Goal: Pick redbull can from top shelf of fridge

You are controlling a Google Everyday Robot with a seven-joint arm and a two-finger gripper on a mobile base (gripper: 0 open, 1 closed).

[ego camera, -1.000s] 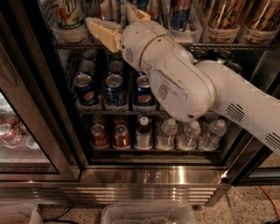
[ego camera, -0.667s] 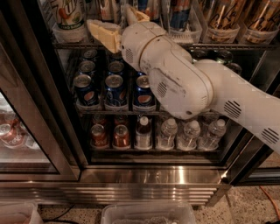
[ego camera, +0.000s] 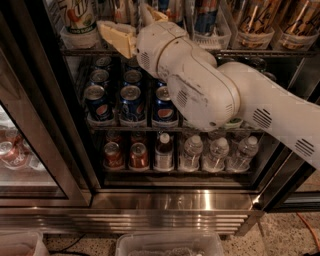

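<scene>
The fridge (ego camera: pixel 175 202) stands open, with a black frame and a stainless-steel base. Its top shelf (ego camera: pixel 75 51) runs along the upper edge and holds clear bins of tall cans. A blue-and-silver redbull can (ego camera: pixel 205 15) stands in a bin just right of my wrist, and only its lower part shows. My gripper (ego camera: pixel 134 24) is at the front of the top shelf, left of that can. Its beige fingers (ego camera: pixel 117 37) are spread apart, and I see nothing held between them. My white arm covers the middle of the shelves.
Dark-blue Pepsi cans (ego camera: pixel 131 97) fill the middle rack. Red cans (ego camera: pixel 114 155) and water bottles (ego camera: pixel 215 152) stand on the bottom rack. Gold cans (ego camera: pixel 295 20) are at the top right, and a green-and-white can (ego camera: pixel 80 15) at the top left. The glass door (ego camera: pixel 30 150) hangs at the left. A plastic bin (ego camera: pixel 170 245) sits on the floor.
</scene>
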